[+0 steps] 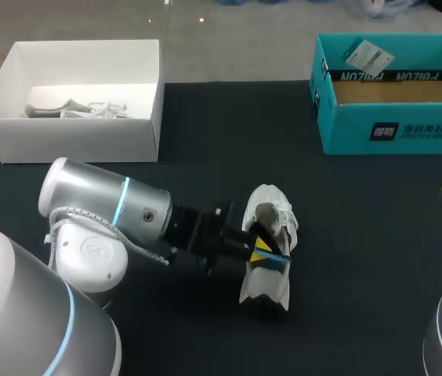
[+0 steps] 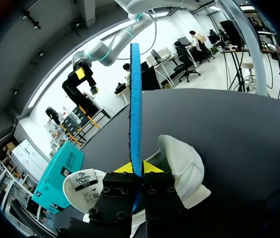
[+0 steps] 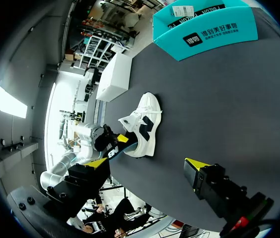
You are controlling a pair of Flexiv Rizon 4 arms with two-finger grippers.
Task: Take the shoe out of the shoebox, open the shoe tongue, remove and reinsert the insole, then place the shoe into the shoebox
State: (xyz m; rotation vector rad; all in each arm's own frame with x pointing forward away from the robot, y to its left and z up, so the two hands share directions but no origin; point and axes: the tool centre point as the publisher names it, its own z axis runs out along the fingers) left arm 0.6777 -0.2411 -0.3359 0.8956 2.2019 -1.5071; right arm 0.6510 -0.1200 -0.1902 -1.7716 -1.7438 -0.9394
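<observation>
Working at the insole stage of the sequence.

Nearest the robot: clamping the left gripper point(image 2: 137, 169) on the blue insole point(image 2: 135, 99), pressing both yellow-tipped fingers against its two faces near the lower end. Holding the insole upright and edge-on, directly over the shoe point(image 1: 269, 202). Hiding the insole's bottom end behind the fingers, so not confirming full clearance from the shoe opening.

Resting the shoe on the table point(image 1: 362, 274) near the middle, outside both boxes, with the tongue point(image 2: 83, 186) folded back out of the opening.

Further out, at the right side: holding the right gripper point(image 3: 146, 165) spread wide above the table, gripping nothing, well apart from the shoe.

Farthest: showing the teal shoebox point(image 1: 393, 129) at the far right corner, open-topped, with no shoe inside. Showing a white box point(image 1: 72, 139) at the far left, containing a white shoe with laces.

Assessing progress, as a judgement:
- Treating removal of the shoe from the box as done.
- Treating opening of the tongue as done.
- Treating insole handling as the step in hand, without distinguishing withdrawal from reinsertion on this evidence.
- Listing as outstanding: seating the insole flat inside the shoe, then placing the shoe into the shoebox.
</observation>
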